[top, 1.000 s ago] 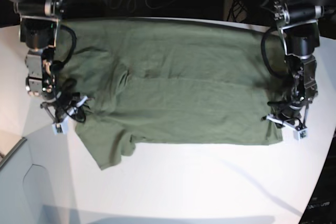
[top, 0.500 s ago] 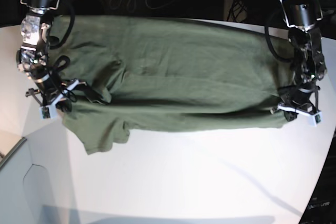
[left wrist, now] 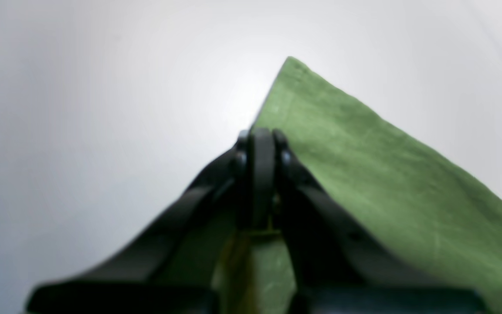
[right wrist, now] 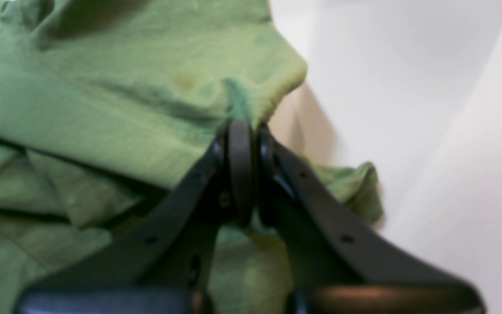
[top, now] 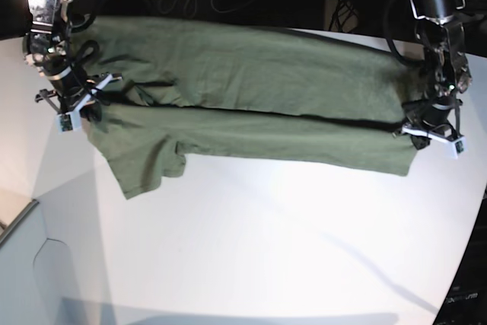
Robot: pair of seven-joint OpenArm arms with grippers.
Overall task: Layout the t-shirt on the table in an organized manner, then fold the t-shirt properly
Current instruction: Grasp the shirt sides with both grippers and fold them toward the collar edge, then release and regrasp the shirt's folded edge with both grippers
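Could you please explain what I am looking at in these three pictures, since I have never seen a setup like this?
This is a robot with two arms. One picture looks down from above; the other two come from small cameras on each wrist, so the black prongs there are the arm's own claw. An olive-green t-shirt lies across a white table. The left claw is pinched shut on one end of the shirt; the right claw is pinched shut on the other end, by the sleeve. The wrist views show each claw gripping cloth.
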